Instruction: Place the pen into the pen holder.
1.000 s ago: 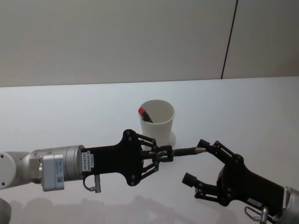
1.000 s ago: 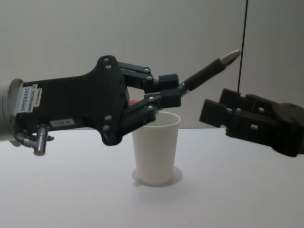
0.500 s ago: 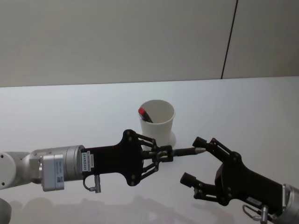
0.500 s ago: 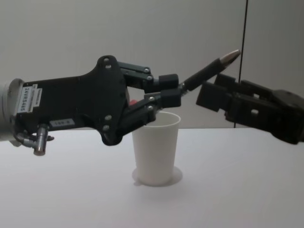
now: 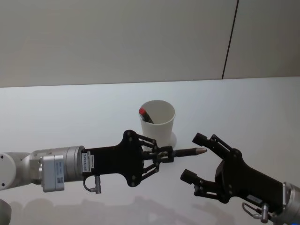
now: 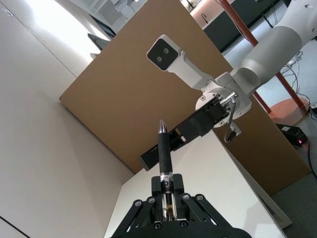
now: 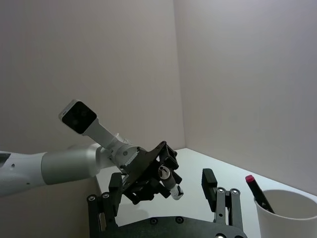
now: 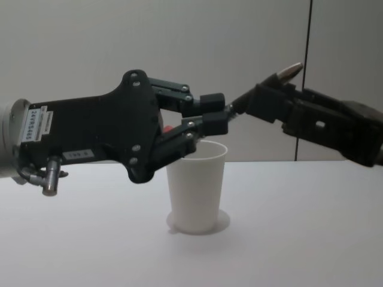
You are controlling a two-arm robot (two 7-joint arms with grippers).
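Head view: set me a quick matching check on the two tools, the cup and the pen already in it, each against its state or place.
Things:
1. left tool
2. right tool
3. pen holder
4. red-capped pen

States or places:
A. standing upright on the table
B. open, close by the tip of the dark pen
C. shut on the dark pen, held in the air in front of the cup
D. leaning inside the cup

Pairs: 1-C, 2-B, 3-A, 4-D
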